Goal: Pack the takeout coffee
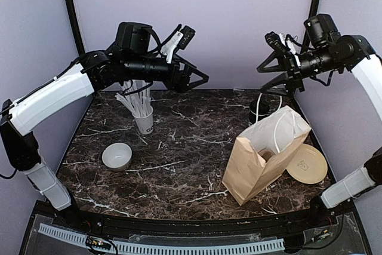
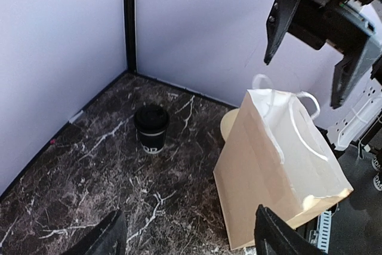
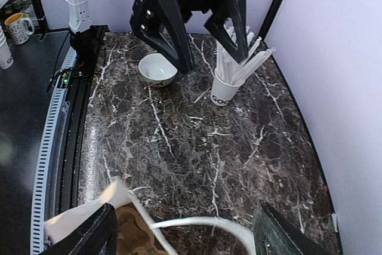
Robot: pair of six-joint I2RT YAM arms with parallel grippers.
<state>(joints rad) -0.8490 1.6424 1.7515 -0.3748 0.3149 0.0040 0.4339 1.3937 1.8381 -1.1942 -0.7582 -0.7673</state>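
Coffee cup (image 2: 151,128) stands lidded near the table's (image 1: 179,147) back right corner, outside the open paper bag (image 1: 253,168). White cup (image 1: 144,123) holds sticks (image 1: 132,101). Gaping wide: left gripper (image 1: 194,83), right gripper (image 1: 262,79).

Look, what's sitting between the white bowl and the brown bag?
Nothing. In the top view, only bare marble table separates the white bowl and the brown bag.

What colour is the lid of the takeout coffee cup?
The lid is black, like the cup; the left wrist view shows it best.
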